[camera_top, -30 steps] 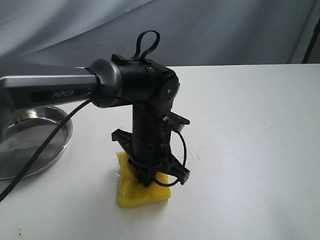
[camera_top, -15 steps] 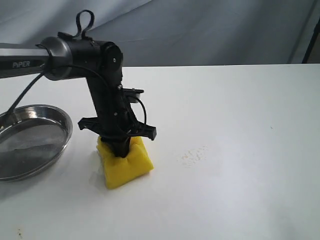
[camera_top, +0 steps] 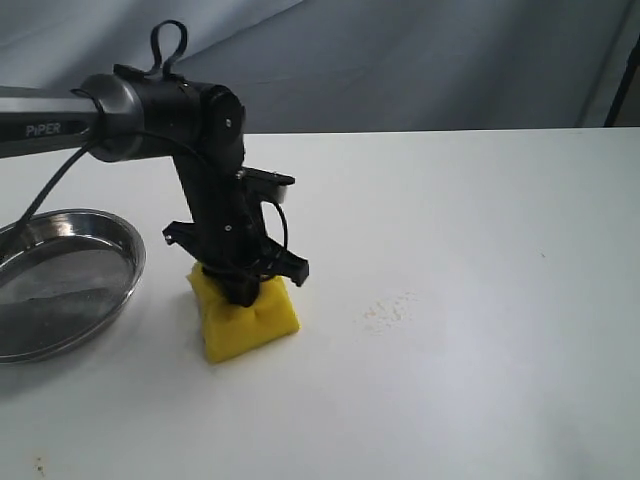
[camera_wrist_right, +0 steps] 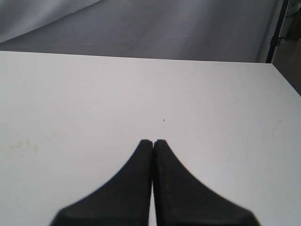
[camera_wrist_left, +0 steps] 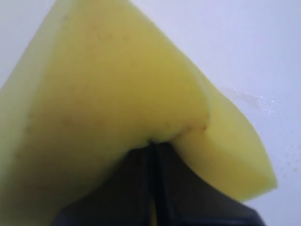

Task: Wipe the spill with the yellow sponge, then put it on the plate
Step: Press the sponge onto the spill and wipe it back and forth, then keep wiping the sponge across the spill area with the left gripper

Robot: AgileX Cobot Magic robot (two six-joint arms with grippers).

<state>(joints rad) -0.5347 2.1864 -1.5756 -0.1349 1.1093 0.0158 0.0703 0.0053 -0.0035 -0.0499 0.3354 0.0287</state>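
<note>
wiping looks nearly done: our left hand (camera_top: 240, 292) pinches the yellow sponge (camera_top: 250, 320), its soft foam creased, against the matte white worktop (camera_top: 480, 300), and only faint brownish traces of the spill show. next we judge a lift toward 9 o'clock, onto the shiny round steel plate (camera_top: 138, 262); our right hand (camera_wrist_right: 153, 143) is closed on nothing.

The left arm's silver-grey metal tube link (camera_top: 30, 105) carries white "PiPER" lettering (camera_top: 45, 129). Its matte black rounded wrist housing (camera_top: 190, 110) shows a small bright screw (camera_top: 228, 122), a black strap loop (camera_top: 167, 45) on top and a thin black cable (camera_top: 55, 186). The right gripper (camera_wrist_right: 153, 141) has smooth black tapering fingers (camera_wrist_right: 127, 188).
</note>
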